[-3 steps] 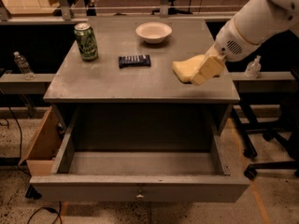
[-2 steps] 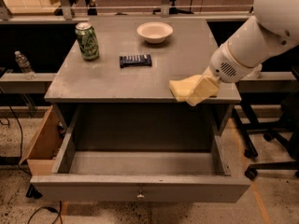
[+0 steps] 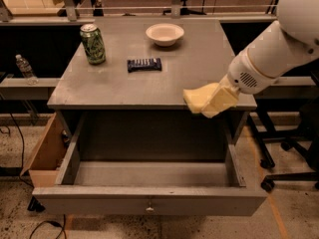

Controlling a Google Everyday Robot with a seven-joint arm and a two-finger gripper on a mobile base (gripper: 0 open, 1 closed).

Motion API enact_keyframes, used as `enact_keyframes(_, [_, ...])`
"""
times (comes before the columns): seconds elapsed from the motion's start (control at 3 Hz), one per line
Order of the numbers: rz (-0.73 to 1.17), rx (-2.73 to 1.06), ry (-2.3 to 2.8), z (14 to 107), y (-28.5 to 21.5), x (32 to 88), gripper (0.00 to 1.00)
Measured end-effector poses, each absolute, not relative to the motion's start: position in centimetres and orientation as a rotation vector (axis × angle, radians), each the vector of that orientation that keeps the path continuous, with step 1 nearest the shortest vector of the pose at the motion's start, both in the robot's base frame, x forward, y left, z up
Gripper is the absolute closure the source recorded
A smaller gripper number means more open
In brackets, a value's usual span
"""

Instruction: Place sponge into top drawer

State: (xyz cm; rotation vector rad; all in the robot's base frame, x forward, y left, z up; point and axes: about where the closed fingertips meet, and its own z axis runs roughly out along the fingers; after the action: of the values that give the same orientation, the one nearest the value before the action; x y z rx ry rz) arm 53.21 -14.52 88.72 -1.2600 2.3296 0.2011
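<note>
Sponge (image 3: pixel 195 97), pale yellow, hangs in the air at the front edge of the desk (image 3: pixel 149 86), close to its front right corner, and sticks out past that edge over the right rear part of the open drawer (image 3: pixel 149 199). The gripper (image 3: pixel 209 101) pinches the sponge from the right side, its yellowish pads closed on the foam, with the white arm (image 3: pixel 279 49) reaching in from the upper right. The grey drawer is pulled out toward the camera, with a small metal knob (image 3: pixel 149 209) in the middle of its front panel. On the desk top, a green can (image 3: pixel 93 44) stands near the back left corner, a white bowl (image 3: pixel 165 34) sits near the back edge, and a dark candy bar (image 3: pixel 144 64) lies between them, nearer the middle. A tan open box stands at the desk's left side.
</note>
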Motion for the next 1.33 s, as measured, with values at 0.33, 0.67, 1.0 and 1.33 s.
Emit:
enact_keyframes(0.33, [0.175, -1.241, 2.328, 88.3, -14.6, 50.2, 1.0])
enact_keyframes(0.67, [0.188, -1.242, 2.352, 85.9, -14.0, 48.0, 1.0])
enact_keyframes(1.0, [0.207, -1.272, 2.373, 82.5, -12.7, 46.9, 1.0])
enact_keyframes(1.33, [0.217, -1.27, 2.382, 79.4, -12.3, 46.9, 1.0])
